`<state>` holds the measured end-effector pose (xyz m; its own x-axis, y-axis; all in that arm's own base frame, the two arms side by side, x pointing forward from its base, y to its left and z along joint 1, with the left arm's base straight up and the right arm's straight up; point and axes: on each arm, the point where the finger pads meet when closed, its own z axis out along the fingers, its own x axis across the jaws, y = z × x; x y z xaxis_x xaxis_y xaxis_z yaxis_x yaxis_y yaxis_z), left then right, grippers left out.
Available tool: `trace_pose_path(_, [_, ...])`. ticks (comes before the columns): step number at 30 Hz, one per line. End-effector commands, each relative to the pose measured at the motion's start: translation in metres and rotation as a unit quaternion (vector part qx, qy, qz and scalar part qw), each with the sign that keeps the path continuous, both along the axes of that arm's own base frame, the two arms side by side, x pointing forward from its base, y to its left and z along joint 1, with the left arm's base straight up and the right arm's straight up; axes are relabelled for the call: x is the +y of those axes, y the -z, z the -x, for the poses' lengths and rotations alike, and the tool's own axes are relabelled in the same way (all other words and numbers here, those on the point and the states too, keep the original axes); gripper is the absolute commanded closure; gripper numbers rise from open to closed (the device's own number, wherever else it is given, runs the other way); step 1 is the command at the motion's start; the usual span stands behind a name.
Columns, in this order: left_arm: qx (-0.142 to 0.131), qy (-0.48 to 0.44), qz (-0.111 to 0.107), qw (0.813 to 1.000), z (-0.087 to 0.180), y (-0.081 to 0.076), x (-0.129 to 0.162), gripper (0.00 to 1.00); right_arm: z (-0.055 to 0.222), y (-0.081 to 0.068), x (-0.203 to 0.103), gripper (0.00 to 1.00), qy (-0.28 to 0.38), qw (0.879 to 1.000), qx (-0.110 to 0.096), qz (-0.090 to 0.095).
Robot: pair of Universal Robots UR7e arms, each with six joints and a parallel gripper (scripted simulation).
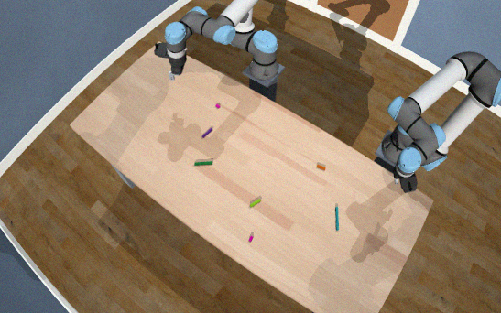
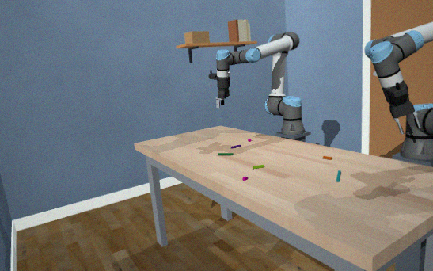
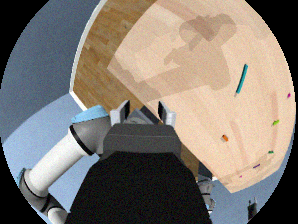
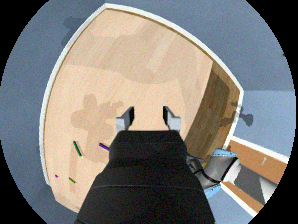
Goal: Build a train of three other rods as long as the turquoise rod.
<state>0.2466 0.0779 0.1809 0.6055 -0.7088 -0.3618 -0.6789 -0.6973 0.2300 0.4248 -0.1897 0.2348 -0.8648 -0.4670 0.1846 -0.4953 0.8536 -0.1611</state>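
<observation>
A turquoise rod (image 1: 337, 218) (image 2: 339, 176) (image 3: 242, 79) lies flat at the table's left-arm end. An orange rod (image 1: 321, 167) (image 2: 327, 158) (image 3: 224, 138) lies near it. A lime rod (image 1: 255, 202) (image 2: 259, 167) and one magenta rod (image 1: 251, 238) (image 2: 244, 178) lie mid-table. A green rod (image 1: 203, 163) (image 4: 77, 148), a purple rod (image 1: 207, 133) (image 4: 104, 146) and another magenta rod (image 1: 218, 105) (image 2: 249, 140) lie towards the right arm. All rods lie apart. My left gripper (image 2: 410, 130) (image 3: 144, 106) is open, empty and raised. My right gripper (image 2: 219, 104) (image 4: 148, 112) is open, empty and high above the far corner.
The wooden table (image 1: 292, 265) (image 2: 332, 214) carries the scattered rods and arm shadows. The arm bases stand along one long side. A wall shelf (image 2: 217, 44) with a box and books is behind the right arm in the exterior view.
</observation>
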Motion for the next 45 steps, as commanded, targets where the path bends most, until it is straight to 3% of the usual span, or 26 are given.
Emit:
trace_pose_path(1, [-0.007, -0.037, -0.009, 0.999, -0.001, 0.0, 0.007, 0.0, 0.002, 0.029, 0.046, 0.0, -0.027, 0.999, -0.012, -0.019])
trace_pose_path(8, [-0.024, -0.144, -0.034, 0.989, -0.001, -0.001, 0.03, 0.0, 0.024, 0.082, 0.123, 0.0, -0.078, 0.995, -0.023, -0.06])
trace_pose_path(13, [-0.039, -0.25, -0.059, 0.966, 0.0, -0.002, 0.052, 0.0, 0.048, 0.115, 0.166, 0.0, -0.111, 0.99, -0.026, -0.087])
trace_pose_path(15, [-0.039, -0.25, -0.059, 0.966, 0.0, -0.002, 0.052, 0.0, 0.048, 0.115, 0.166, 0.0, -0.111, 0.99, -0.026, -0.087])
trace_pose_path(23, [-0.056, -0.42, -0.1, 0.901, 0.009, -0.003, 0.09, 0.0, 0.08, 0.149, 0.205, 0.0, -0.146, 0.982, -0.025, -0.117])
trace_pose_path(30, [-0.064, -0.543, -0.129, 0.827, 0.019, -0.003, 0.119, 0.0, 0.086, 0.154, 0.21, 0.0, -0.151, 0.981, -0.024, -0.121])
trace_pose_path(32, [-0.064, -0.543, -0.129, 0.827, 0.019, -0.003, 0.119, 0.0, 0.086, 0.154, 0.21, 0.0, -0.151, 0.981, -0.024, -0.121])
trace_pose_path(34, [-0.066, -0.597, -0.143, 0.786, 0.025, -0.004, 0.132, 0.0, 0.086, 0.154, 0.21, 0.0, -0.151, 0.981, -0.024, -0.121])
trace_pose_path(45, [-0.066, -0.756, -0.182, 0.625, 0.05, -0.004, 0.175, 0.0, 0.086, 0.154, 0.21, 0.0, -0.151, 0.981, -0.024, -0.121])
